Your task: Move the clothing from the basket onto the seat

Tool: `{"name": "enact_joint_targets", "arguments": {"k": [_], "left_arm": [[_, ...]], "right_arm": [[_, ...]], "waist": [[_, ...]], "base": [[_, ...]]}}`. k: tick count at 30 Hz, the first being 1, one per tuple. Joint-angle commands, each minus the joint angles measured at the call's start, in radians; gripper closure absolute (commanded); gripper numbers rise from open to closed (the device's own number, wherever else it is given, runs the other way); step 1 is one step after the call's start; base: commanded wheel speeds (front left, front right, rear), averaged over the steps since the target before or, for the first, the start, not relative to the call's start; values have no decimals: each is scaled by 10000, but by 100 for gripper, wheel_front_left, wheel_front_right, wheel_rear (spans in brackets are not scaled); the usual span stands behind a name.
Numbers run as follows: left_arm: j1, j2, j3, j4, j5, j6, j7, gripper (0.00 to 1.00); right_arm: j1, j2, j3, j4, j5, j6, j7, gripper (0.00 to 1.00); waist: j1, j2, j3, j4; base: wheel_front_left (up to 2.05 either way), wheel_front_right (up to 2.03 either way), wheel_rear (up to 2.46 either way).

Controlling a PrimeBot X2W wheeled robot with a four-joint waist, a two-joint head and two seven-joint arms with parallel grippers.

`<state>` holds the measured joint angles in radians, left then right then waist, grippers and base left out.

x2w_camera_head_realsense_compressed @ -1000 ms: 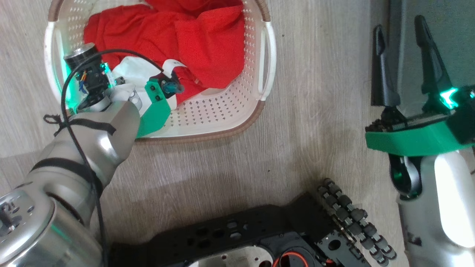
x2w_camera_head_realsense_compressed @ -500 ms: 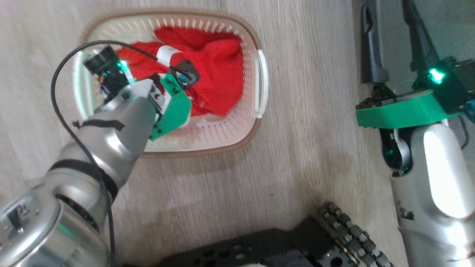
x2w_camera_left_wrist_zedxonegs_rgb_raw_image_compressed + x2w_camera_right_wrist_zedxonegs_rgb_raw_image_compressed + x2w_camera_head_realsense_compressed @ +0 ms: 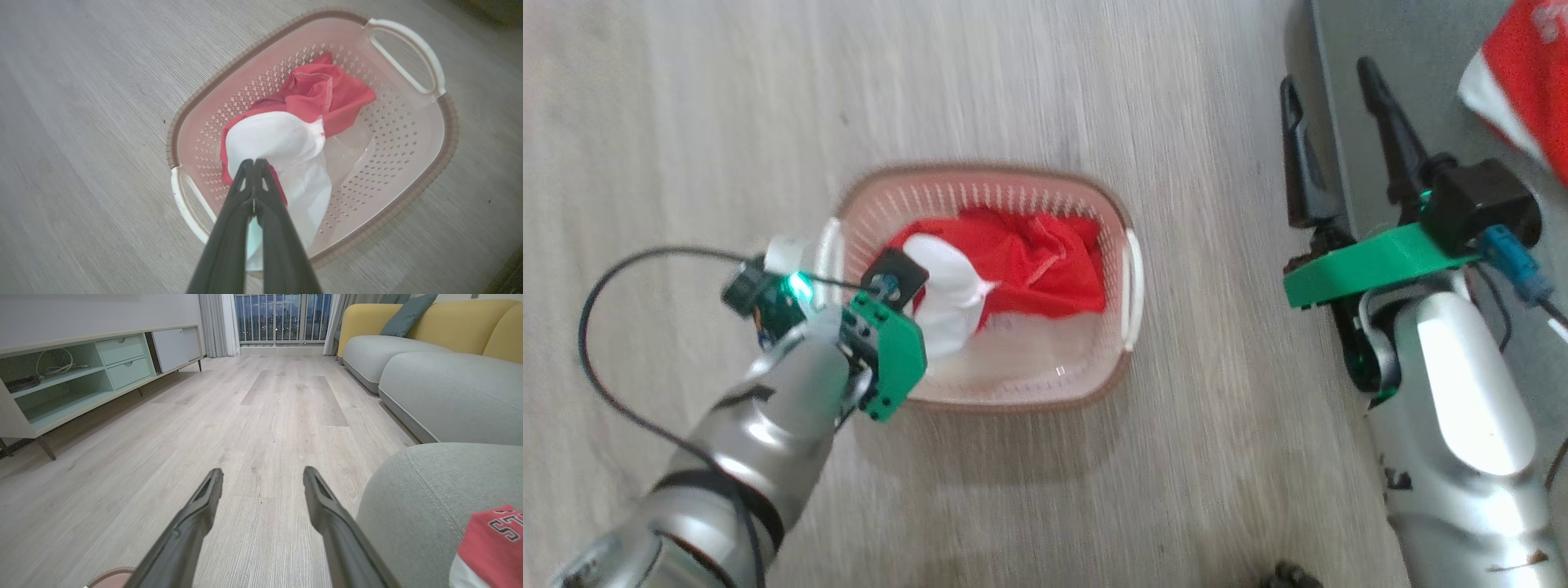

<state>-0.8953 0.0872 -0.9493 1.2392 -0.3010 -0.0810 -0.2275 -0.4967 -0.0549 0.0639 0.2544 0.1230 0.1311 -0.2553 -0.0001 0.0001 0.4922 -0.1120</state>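
From the head, the basket (image 3: 1131,269) sits on the wood floor (image 3: 1217,408), and the red-and-white clothing (image 3: 1029,265) lies inside it under the left arm (image 3: 768,408). The right gripper (image 3: 1325,75) hangs well apart to the right, its fingers spread, at the edge of the grey seat (image 3: 1421,49), where a second garment (image 3: 1527,82) lies. At the left wrist, the left gripper (image 3: 254,162) is clenched on the clothing's white panel, with the red part bunched in the basket. At the right wrist, the right gripper is released over the floor beside the seat, and the lettered second garment rests on the seat's near corner.
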Motion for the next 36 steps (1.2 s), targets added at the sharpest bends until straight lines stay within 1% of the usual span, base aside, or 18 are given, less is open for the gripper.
{"name": "enact_joint_targets", "arguments": {"k": [1,2,6,10,18,21,28,36], "left_arm": [[103,125,473,-239,-335,-44,-225,100],[103,125,473,-239,-335,-44,-225,100],[274,-2,858,-632,-752,-60,-322,100],[307,-59,1277,-1395,-1026,10,-337,100],[416,-229,1844,-2982,-1242,459,-341,100],[529,-243,2112,-3650,-1307,620,-341,100],[520,-46,2421,-4923,-1114,947,-342,100],[-317,189,2650,-6423,-1038,1194,-155,100]], "right_arm": [[296,47,208,-52,-9,-4,-65,0],[296,47,208,-52,-9,-4,-65,0],[432,47,275,335,22,-4,-65,0],[564,47,322,687,66,-4,-65,0],[1034,47,250,1213,233,-4,-65,0],[1144,47,281,1368,288,-4,-65,0],[1440,47,301,1620,361,-4,-65,0],[1723,47,360,1768,589,-4,-65,0]], "waist": [[1,-1,-1294,546],[1,-1,-1294,546],[1,-1,-1980,757],[1,-1,-2611,946],[1,-1,-3793,1341],[1,-1,-4139,1394],[1,-1,-4741,1454],[1,-1,-5092,1461]], "base": [[0,0,0],[0,0,0],[0,0,0],[0,0,0],[0,0,0],[0,0,0],[0,0,0],[0,0,0]]}}
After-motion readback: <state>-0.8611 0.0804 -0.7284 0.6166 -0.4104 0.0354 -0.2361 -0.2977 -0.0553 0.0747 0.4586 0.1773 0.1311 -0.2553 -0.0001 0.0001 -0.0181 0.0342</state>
